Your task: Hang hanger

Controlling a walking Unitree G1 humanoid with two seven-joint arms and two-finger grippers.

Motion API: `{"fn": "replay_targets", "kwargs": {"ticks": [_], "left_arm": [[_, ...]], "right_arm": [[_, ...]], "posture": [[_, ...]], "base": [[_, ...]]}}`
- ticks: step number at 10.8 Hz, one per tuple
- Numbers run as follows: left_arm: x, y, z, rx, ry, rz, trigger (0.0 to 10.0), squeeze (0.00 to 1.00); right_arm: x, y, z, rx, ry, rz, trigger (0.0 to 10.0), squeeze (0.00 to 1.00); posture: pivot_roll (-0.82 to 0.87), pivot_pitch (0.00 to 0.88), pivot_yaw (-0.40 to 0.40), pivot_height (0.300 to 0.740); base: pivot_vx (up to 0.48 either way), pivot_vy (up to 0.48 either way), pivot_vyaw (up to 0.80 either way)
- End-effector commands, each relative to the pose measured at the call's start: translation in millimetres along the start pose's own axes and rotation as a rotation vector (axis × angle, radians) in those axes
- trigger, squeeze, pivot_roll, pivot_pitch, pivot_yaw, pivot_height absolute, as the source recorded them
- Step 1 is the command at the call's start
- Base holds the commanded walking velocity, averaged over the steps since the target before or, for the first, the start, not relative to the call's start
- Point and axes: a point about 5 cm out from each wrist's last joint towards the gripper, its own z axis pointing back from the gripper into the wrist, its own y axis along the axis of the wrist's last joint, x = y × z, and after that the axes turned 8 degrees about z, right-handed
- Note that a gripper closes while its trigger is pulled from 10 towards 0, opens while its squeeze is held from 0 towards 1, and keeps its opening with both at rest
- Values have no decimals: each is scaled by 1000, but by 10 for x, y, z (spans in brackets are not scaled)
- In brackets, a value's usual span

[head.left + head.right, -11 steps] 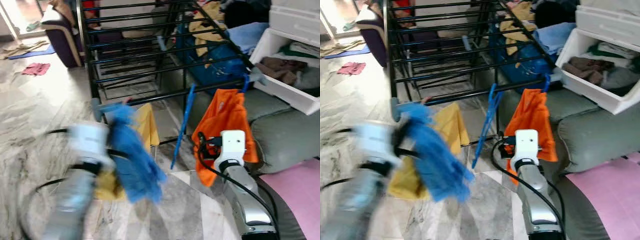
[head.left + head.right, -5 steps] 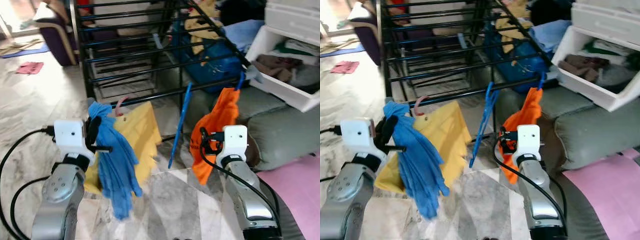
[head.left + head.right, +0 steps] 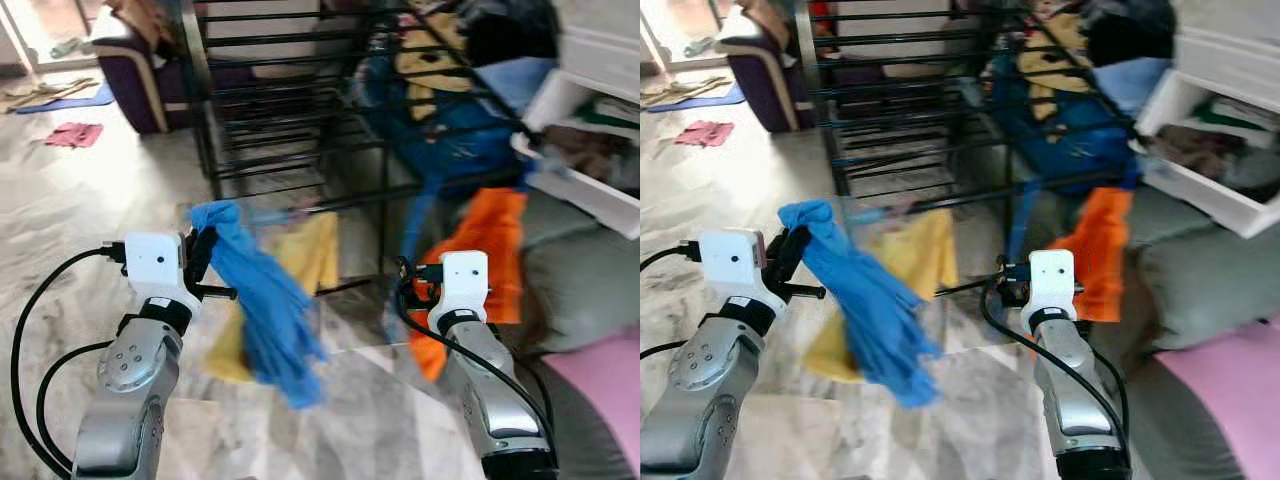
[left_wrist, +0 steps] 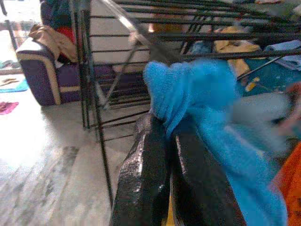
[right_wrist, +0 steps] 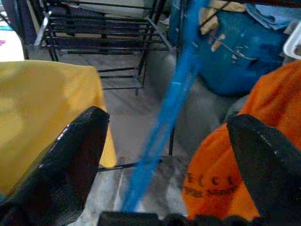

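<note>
In your left wrist view you see the left gripper (image 4: 169,155) with both black fingers pressed together, clamping the top of a blue garment (image 4: 207,103). The eye views add that this cloth hangs down long and blurred beside the left arm, in front of the black drying rack (image 3: 330,90). If a hanger is inside the cloth, you cannot tell; it is hidden.

Your right wrist view shows the right gripper (image 5: 169,155) with its two fingers spread wide and nothing between them. Past them stand a blue hanger (image 5: 164,136) hanging from the rack's front bar, a yellow garment (image 5: 42,108) on one side and an orange garment (image 5: 235,150) on the other.

You count three garments at the rack's front edge. A white bin (image 3: 590,150) is cut off at the right.
</note>
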Motion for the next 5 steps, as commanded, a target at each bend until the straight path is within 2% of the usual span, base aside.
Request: {"fn": "replay_targets", "kwargs": {"ticks": [1, 4, 5], "left_arm": [[-5, 56, -22, 30, 5, -11, 10000, 0], [20, 33, -34, 21, -5, -14, 10000, 0], [48, 31, -58, 19, -21, -20, 10000, 0]], "right_arm": [[21, 2, -7, 1, -11, 2, 10000, 0], [27, -3, -4, 3, -41, 3, 10000, 0], [63, 1, -18, 2, -80, 11, 10000, 0]], "posture": [[40, 90, -39, 740], [37, 90, -32, 740], [39, 90, -28, 740]], "base": [[0, 480, 0], [0, 480, 0], [0, 0, 0]]}}
